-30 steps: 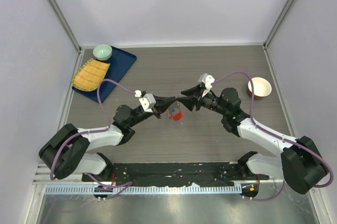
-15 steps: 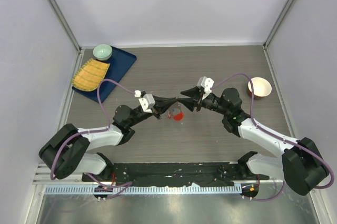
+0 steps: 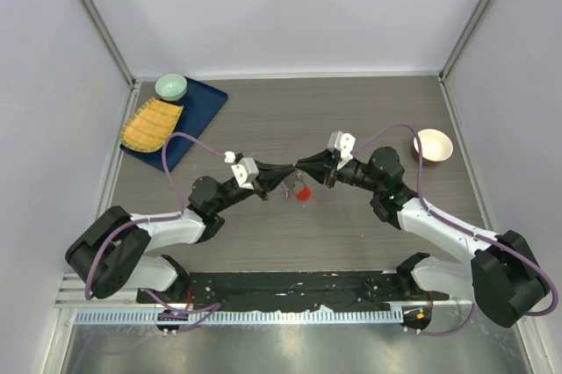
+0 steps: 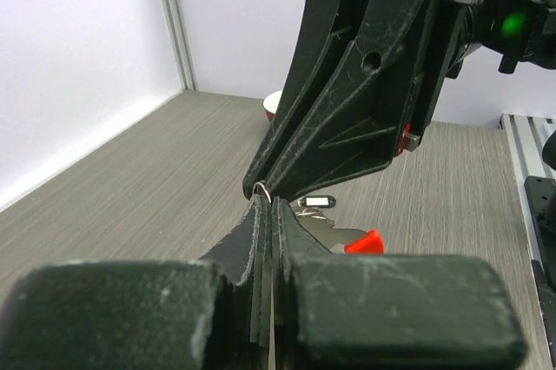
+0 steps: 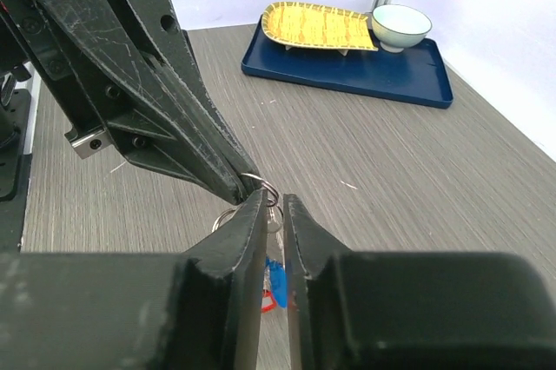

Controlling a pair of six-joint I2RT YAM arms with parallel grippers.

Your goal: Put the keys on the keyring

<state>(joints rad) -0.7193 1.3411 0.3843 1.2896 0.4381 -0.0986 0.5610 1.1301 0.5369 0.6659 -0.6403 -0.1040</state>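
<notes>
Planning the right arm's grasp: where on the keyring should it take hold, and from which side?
The small wire loop of the keyring, sticking out beyond the shut left gripper. Likely come from the opposite side, fingers straddling the thin wire; the rest hangs below.

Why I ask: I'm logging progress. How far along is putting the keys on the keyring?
Done: the keyring is lifted, pinched by the shut left gripper. In hand: the right gripper has narrow jaws around metal hanging at the ring, with a red piece dangling below. Left: the threading; nothing visible shows it finished.
</notes>
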